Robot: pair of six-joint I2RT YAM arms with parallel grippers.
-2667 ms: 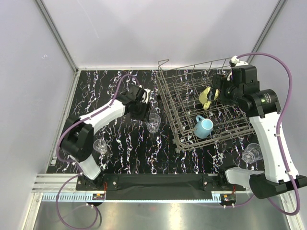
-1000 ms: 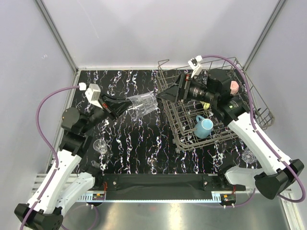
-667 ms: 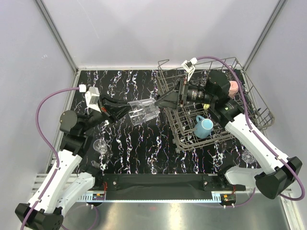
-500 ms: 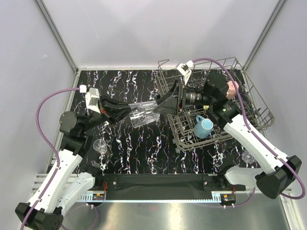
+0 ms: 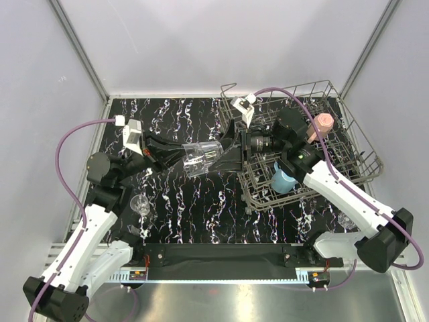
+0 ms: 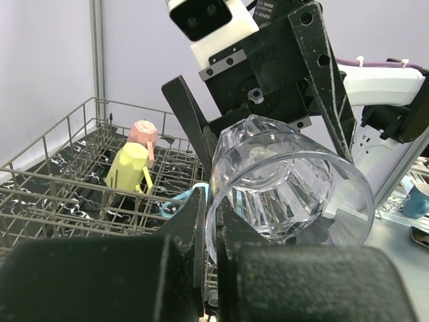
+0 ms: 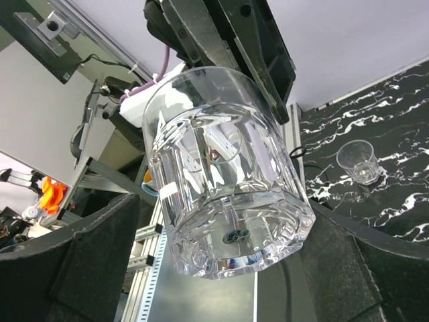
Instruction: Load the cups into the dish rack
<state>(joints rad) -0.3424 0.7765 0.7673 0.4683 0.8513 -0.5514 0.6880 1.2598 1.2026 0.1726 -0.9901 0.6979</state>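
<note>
My left gripper (image 5: 179, 153) is shut on the rim of a clear glass (image 5: 202, 158) and holds it on its side in the air, left of the dish rack (image 5: 348, 144). In the left wrist view the fingers (image 6: 191, 225) pinch the rim of the glass (image 6: 288, 188). My right gripper (image 5: 226, 150) is open, its fingers either side of the glass's base (image 7: 228, 194), with a gap on one side. In the rack are a blue mug (image 5: 285, 178), a pink mug (image 5: 324, 123) and a yellow mug (image 6: 131, 168).
A small clear glass (image 5: 141, 204) stands on the black marbled table (image 5: 201, 208) at the left, also seen in the right wrist view (image 7: 355, 161). Another clear glass (image 5: 346, 218) stands right of the rack near the right arm's base. Grey walls close the back and sides.
The left gripper lifted the glass off the table. The right gripper left the yellow mug in the rack, swung left and now straddles the glass's base.
</note>
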